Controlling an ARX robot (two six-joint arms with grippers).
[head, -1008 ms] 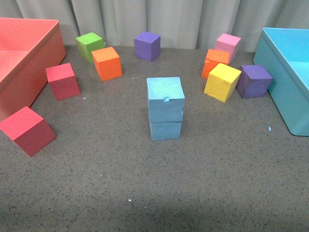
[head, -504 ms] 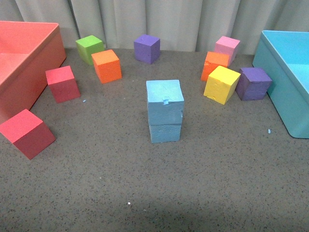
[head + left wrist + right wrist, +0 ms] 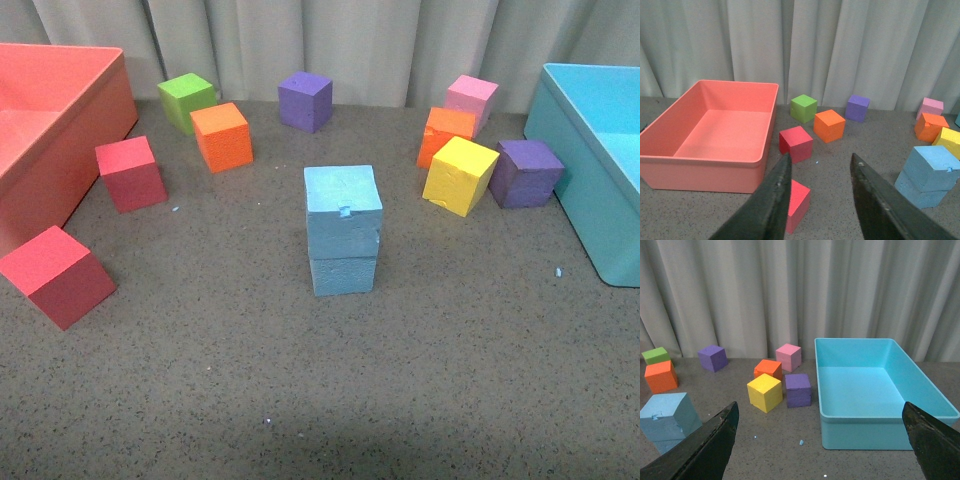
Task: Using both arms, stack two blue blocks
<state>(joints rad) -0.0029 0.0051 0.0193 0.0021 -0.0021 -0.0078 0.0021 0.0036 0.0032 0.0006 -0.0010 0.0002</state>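
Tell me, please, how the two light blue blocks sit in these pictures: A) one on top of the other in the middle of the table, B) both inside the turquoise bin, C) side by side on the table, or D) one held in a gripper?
A: the upper blue block rests on the lower blue block at mid-table, with the left gripper and right gripper both open and empty.

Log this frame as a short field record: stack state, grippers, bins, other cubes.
stack: upper blue block sits on lower blue block, slightly twisted, nothing gripping it
left gripper: open, empty, away from the stack
right gripper: open wide, empty
bins: red bin on the left, turquoise bin on the right
other cubes: loose on the table, none touching the stack
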